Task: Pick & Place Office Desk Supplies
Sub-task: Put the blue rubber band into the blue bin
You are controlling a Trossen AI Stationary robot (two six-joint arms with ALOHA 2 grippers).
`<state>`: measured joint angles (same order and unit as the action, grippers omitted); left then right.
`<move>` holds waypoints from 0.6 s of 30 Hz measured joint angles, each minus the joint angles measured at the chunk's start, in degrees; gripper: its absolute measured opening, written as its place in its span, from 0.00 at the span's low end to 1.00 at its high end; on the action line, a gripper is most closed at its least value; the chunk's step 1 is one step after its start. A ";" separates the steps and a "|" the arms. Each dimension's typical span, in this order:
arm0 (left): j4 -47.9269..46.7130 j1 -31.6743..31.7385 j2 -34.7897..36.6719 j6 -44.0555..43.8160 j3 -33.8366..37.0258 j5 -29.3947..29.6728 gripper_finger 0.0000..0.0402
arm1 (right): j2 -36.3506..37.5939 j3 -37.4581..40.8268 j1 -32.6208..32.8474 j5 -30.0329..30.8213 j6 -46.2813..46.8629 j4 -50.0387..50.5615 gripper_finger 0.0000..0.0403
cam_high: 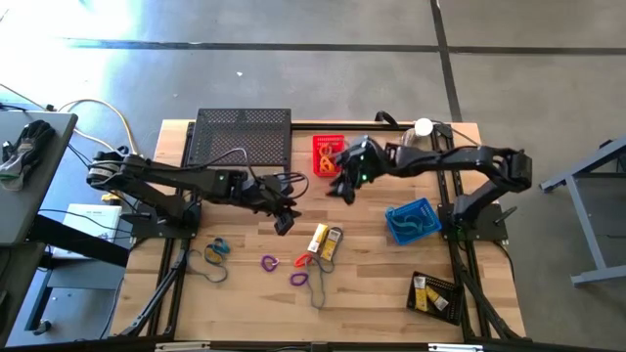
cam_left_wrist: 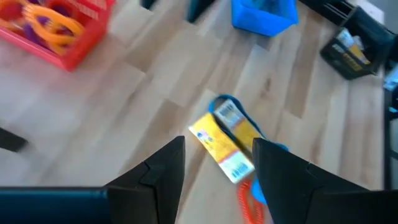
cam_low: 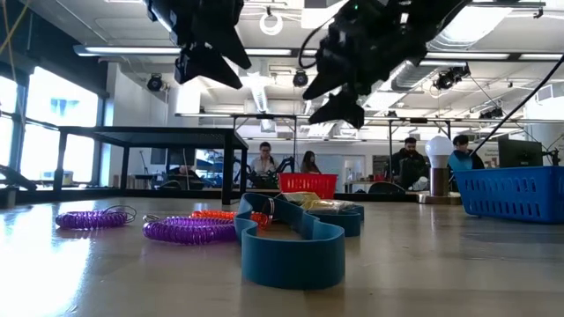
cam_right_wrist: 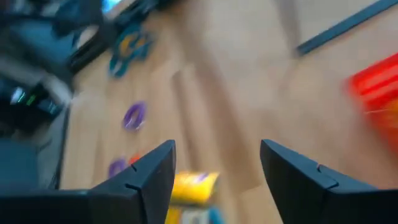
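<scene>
Two yellow-and-white boxes (cam_high: 325, 242) (cam_left_wrist: 224, 144) lie side by side on the wooden table, next to a red loop (cam_high: 301, 261). Purple loops (cam_high: 269, 262) (cam_high: 299, 279) (cam_right_wrist: 134, 115) and a blue-and-yellow loop (cam_high: 217, 247) lie nearer the front left. My left gripper (cam_high: 284, 221) (cam_left_wrist: 219, 144) hangs open in the air above and to the left of the boxes. My right gripper (cam_high: 342, 188) (cam_right_wrist: 217, 148) is open too, raised beside the red basket (cam_high: 329, 154), which holds orange and yellow loops. Neither holds anything.
A black mesh shelf (cam_high: 243, 137) stands at the back left, and a silver dome with a white ball (cam_high: 422, 130) at the back right. A blue basket (cam_high: 411, 220) sits on the right. A black tray (cam_high: 433, 293) with yellow boxes is at the front right. Thin dark bands (cam_high: 211, 271) lie at the front.
</scene>
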<state>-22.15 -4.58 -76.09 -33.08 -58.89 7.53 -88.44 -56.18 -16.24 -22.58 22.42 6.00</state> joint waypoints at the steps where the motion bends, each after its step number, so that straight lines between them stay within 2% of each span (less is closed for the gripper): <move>1: 0.00 -0.63 0.00 -0.87 0.00 -0.18 0.45 | 0.28 0.00 1.33 -0.38 -0.23 0.90 0.54; 5: -0.02 -3.33 0.00 -3.96 0.00 -0.33 0.45 | 1.19 -0.02 8.23 1.25 -4.61 0.45 0.50; 11: -0.18 -8.75 0.00 -7.56 0.00 -0.30 0.45 | 2.42 -0.02 18.86 10.77 -7.49 1.50 0.46; 18: -0.25 -14.24 0.00 -9.34 0.00 0.05 0.45 | 2.89 0.02 30.55 19.18 -12.38 8.46 0.46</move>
<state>-22.40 -18.82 -76.09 -42.41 -58.89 7.58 -85.55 -56.16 14.31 -3.40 10.04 14.45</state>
